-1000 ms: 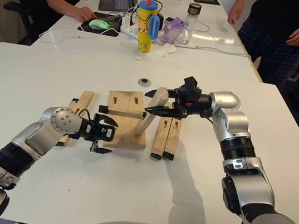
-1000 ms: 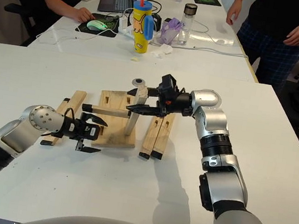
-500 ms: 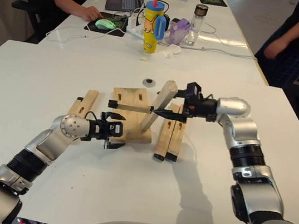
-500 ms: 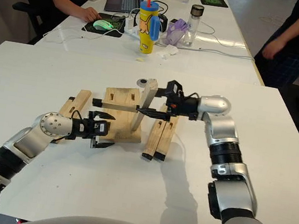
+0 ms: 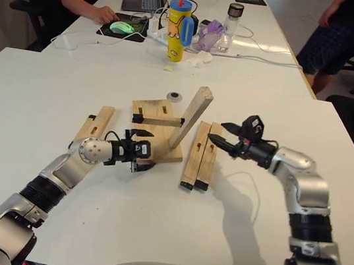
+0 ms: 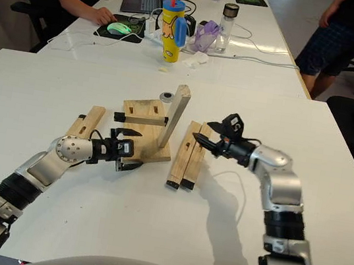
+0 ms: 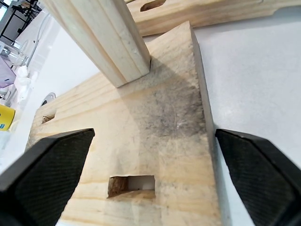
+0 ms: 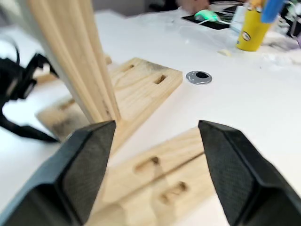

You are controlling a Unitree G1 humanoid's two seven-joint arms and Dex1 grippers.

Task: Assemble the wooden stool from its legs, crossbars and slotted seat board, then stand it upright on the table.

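The slotted seat board (image 5: 155,112) lies flat in the middle of the white table. One leg (image 5: 191,116) stands tilted in its right slot, with a crossbar (image 5: 158,121) running left from it above the board. Two more legs (image 5: 200,155) lie side by side to the right, and another leg (image 5: 95,125) lies to the left. My left gripper (image 5: 143,155) is open at the board's near edge, with the board's corner (image 7: 188,94) between its fingers. My right gripper (image 5: 216,131) is open, just right of the standing leg (image 8: 77,52) and clear of it.
A small grey disc (image 5: 174,96) lies behind the board. A thin shadow loops on the table under my right arm. On the table behind stand a yellow cup (image 5: 176,29) and a bottle (image 5: 232,19), with people there.
My right gripper has let go of the leg and drawn back to the right. The leg now stands by itself, tilted in the board. My left gripper has moved a little at the board's near edge.
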